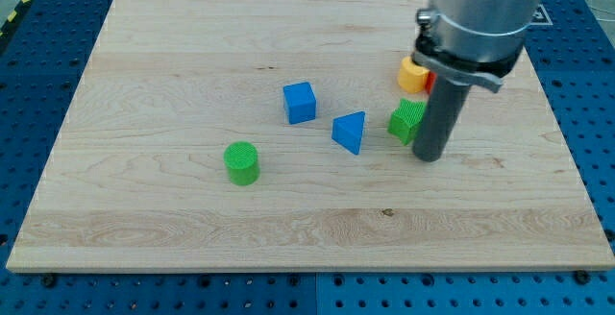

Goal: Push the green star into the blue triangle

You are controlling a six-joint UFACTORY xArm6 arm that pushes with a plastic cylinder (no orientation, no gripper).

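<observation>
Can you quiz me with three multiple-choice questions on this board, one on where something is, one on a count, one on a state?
1. Where is the blue cube relative to the blue triangle?
A. the view's upper left
B. the view's lower right
C. directly below

2. How many green blocks show?
A. one
B. two
C. four

3. My tip is:
A. beside the green star
B. beside the green cylinder
C. off the board

Answers: 1 A, the cube lies up-left of it. 2 B, star and cylinder. 3 A, the rod stands at the star's right edge.
</observation>
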